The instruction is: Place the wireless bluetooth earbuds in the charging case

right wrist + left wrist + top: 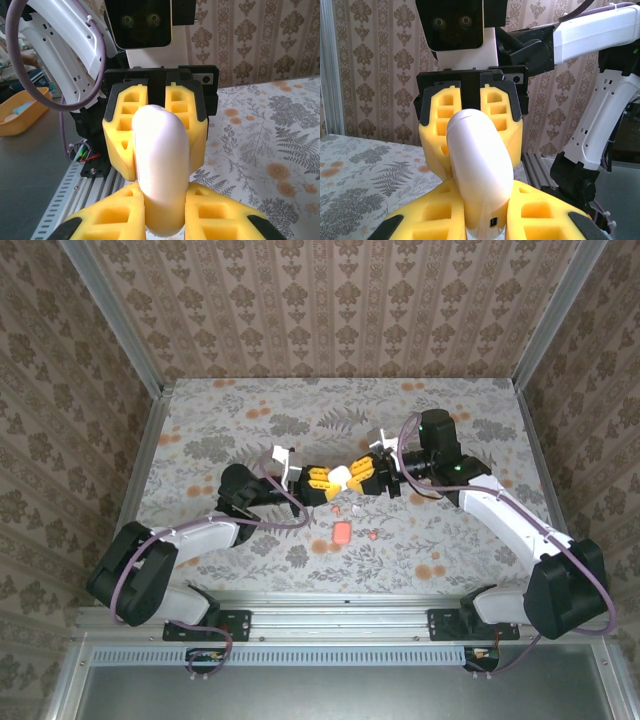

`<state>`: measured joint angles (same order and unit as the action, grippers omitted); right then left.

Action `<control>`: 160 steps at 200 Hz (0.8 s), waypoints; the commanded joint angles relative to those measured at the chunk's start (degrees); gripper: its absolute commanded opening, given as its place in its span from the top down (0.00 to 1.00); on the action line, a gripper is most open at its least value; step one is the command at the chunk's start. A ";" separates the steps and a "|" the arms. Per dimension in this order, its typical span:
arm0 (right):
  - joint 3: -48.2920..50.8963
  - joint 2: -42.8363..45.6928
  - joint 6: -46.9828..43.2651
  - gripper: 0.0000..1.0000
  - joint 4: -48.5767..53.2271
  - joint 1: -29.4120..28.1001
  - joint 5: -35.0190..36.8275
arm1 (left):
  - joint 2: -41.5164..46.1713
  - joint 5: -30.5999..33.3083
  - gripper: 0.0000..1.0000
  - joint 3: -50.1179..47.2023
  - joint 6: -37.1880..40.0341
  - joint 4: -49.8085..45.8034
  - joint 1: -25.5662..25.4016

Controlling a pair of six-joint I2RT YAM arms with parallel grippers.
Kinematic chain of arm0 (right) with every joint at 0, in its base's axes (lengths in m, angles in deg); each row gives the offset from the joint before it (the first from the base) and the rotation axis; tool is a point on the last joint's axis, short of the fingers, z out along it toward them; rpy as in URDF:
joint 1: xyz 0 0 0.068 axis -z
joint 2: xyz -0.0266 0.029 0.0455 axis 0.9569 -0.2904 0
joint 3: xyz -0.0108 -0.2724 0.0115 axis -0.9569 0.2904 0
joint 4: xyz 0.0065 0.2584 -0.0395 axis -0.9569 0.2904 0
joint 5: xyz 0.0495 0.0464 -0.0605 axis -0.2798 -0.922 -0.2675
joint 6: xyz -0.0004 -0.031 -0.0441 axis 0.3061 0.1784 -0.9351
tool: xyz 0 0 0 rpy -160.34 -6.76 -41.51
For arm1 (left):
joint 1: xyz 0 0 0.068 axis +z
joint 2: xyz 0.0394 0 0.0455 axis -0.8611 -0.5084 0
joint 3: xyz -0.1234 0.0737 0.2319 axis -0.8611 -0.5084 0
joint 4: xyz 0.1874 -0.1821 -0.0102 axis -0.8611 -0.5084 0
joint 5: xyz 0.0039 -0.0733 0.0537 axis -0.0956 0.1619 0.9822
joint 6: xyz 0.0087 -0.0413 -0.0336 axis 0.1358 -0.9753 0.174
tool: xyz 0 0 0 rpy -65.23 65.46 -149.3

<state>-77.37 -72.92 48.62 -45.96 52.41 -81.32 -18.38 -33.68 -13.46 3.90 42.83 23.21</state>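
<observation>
A white rounded charging case [340, 477] hangs above the table's middle, held from both sides. My left gripper [325, 481] is shut on one end and my right gripper [357, 478] is shut on the other. In the left wrist view the white case [480, 170] stands between my left gripper's [487, 220] yellow pads, port end down, with the right gripper's fingers [440, 135] behind. In the right wrist view the white case [161, 170] sits in my right gripper [165, 215]. A red-coral case [342, 532] lies on the table below. A tiny red bud [373, 534] lies beside it, and another red bud and a small pale one [356, 509] lie just under the grippers.
The floral tablecloth [220, 420] spreads all round, with patterned walls at the back and sides. An aluminium rail [330, 615] runs along the near edge by the arm bases.
</observation>
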 commanded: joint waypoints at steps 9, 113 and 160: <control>-2.35 -0.50 -4.65 0.85 5.06 -0.65 -2.86 | -0.76 0.60 0.82 1.83 -0.33 0.87 -0.25; -5.72 4.12 -27.53 0.85 28.86 -3.49 27.00 | 12.63 8.42 0.34 5.44 36.15 -51.23 0.19; -7.29 3.47 -33.33 0.85 31.13 -9.12 35.44 | 12.92 9.22 0.36 11.34 49.29 -71.41 -0.63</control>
<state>-82.26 -69.64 21.27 -18.57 45.66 -52.38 -5.24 -25.24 -5.18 42.35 -13.26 23.10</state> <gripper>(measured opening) 0.166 0.644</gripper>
